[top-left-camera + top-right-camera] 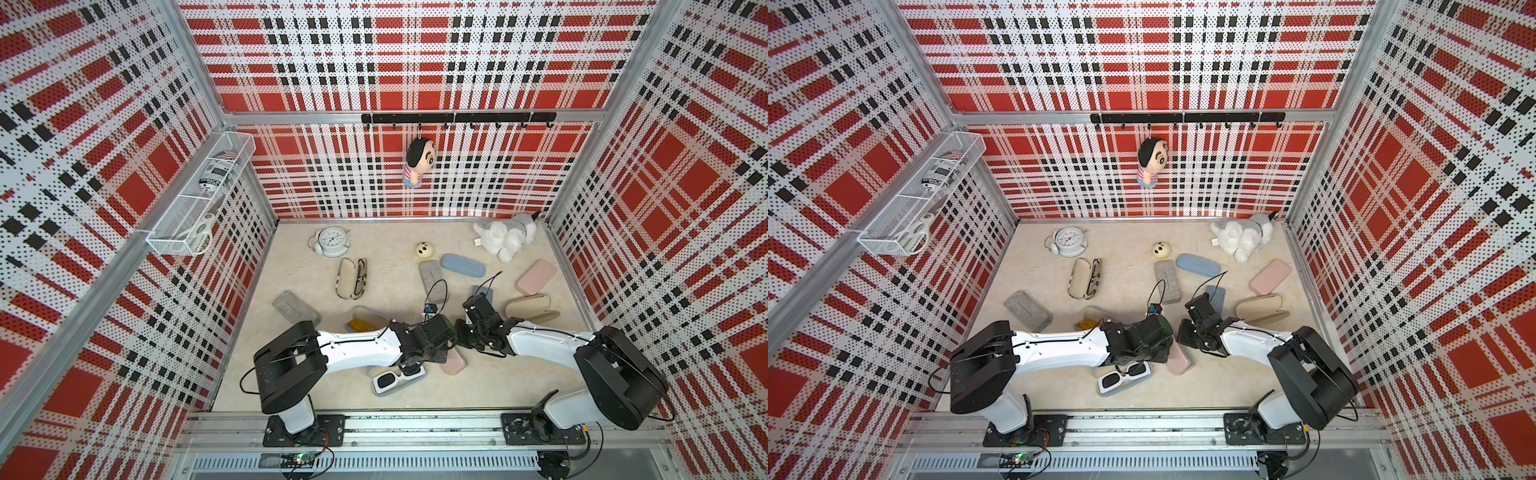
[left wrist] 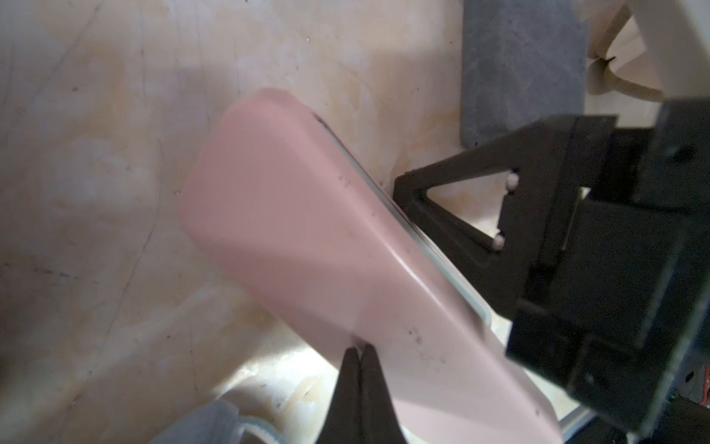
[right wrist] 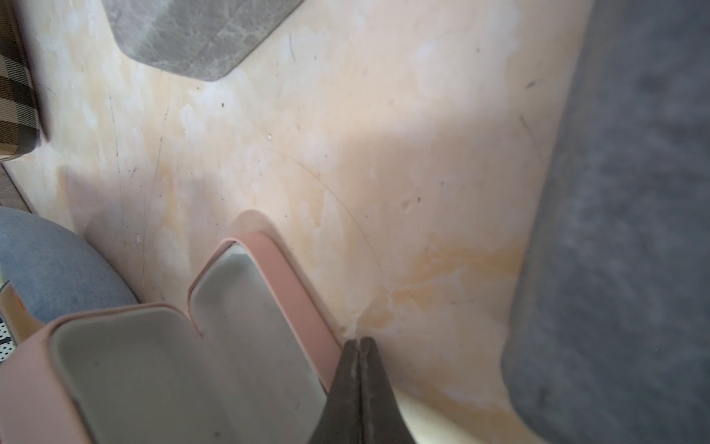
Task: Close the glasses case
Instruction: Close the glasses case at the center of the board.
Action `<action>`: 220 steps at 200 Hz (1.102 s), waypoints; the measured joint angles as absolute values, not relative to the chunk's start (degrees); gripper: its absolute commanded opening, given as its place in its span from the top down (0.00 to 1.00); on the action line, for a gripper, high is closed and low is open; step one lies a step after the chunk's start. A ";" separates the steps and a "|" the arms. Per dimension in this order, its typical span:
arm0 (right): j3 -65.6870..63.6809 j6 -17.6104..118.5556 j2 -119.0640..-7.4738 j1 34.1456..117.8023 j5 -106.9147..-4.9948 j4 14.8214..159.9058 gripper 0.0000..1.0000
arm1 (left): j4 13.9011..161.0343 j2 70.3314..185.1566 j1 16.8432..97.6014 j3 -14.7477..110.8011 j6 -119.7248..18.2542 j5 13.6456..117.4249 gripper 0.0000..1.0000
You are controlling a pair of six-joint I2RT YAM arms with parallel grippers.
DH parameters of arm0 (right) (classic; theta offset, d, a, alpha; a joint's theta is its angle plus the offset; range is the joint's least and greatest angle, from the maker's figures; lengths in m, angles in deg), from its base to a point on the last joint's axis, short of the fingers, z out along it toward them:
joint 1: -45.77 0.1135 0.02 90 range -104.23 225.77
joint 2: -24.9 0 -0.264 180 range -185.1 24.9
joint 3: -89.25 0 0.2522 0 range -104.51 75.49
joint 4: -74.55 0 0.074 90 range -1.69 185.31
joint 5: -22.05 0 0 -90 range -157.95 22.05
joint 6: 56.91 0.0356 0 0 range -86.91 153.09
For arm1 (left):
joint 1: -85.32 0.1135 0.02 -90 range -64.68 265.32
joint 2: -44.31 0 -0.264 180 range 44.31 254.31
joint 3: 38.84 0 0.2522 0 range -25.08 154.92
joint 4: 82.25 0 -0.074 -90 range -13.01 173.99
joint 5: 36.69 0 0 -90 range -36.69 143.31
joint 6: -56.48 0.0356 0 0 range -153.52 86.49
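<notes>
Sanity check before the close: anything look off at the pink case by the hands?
Nothing spilled or broken. The pink case sits open between the left hand and right hand, both shut; no glasses show inside it.

walls (image 1: pixel 415 62): red/white/black plaid, perforation dots all over. table (image 1: pixel 395 257): beige marble, orange-ish blotches. glasses case (image 2: pixel 292 238), lower centre in both top views: pink shell, pale grey lining. second pink case (image 1: pixel 535 277) at right of centre. blue case (image 1: pixel 462 265) left of that. felt case (image 1: pixel 296 308), left of centre: mottled grey. open case (image 1: pixel 351 277): brown check outside, cream inside. plush dog (image 1: pixel 505 237) and clock (image 1: pixel 331 241) white. ball (image 1: pixel 424 249) yellow, black face marks.
</notes>
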State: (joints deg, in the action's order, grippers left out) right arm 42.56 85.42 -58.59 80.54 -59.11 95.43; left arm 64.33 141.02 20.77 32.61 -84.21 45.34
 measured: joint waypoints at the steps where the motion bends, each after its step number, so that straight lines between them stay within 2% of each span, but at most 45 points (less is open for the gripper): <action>1: 42.56 85.45 -58.59 80.54 -59.13 95.43 0.94 | 64.35 141.04 20.77 32.61 -84.21 45.34 1.00; 91: 42.67 86.69 -57.34 80.73 -61.32 97.70 0.93 | 65.88 142.62 20.77 33.27 -83.64 45.54 1.00; 169: 41.84 87.17 -51.79 80.62 -69.19 105.42 0.87 | 68.04 144.28 20.79 33.38 -83.25 45.99 1.00; 207: 40.00 85.97 -49.49 80.40 -70.89 107.30 0.76 | 67.17 144.28 20.90 34.12 -83.12 45.38 1.00; 220: 38.98 85.21 -48.25 80.36 -71.27 107.73 0.68 | 65.24 144.28 20.92 36.00 -82.73 44.25 0.94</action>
